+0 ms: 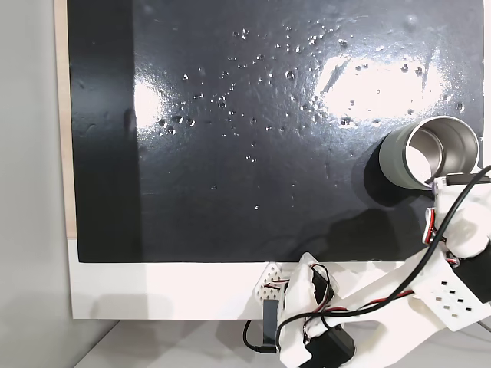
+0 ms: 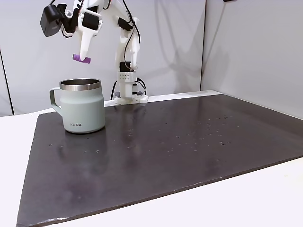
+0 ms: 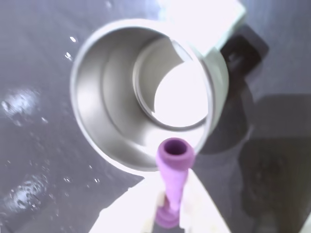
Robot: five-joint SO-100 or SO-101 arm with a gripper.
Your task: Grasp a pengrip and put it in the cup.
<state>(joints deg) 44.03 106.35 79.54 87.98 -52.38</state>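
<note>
Loads of free room here: the black mat [image 2: 180, 151] on the counter [image 2: 246, 198] is bare across the middle and right of a fixed view, so a pincer could sweep anywhere there. Only obstacle is the cup [image 2: 81, 110] at the left of that frame, standing upright, mouth wide open in the wrist view [image 3: 121, 97]. The arm's base [image 2: 128, 90] sits at the mat's far edge.

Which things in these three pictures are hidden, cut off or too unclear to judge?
- Claw fingers in the wrist view: overexposed white and cut by the bottom edge.
- Cup bottom in the wrist view: washed out by glare; its handle is blown out too.
- Cup in a fixed view from above: handle hidden, lower edge partly covered by the arm.
- Pengrip in a fixed side view: too small to show its ribs.
</note>
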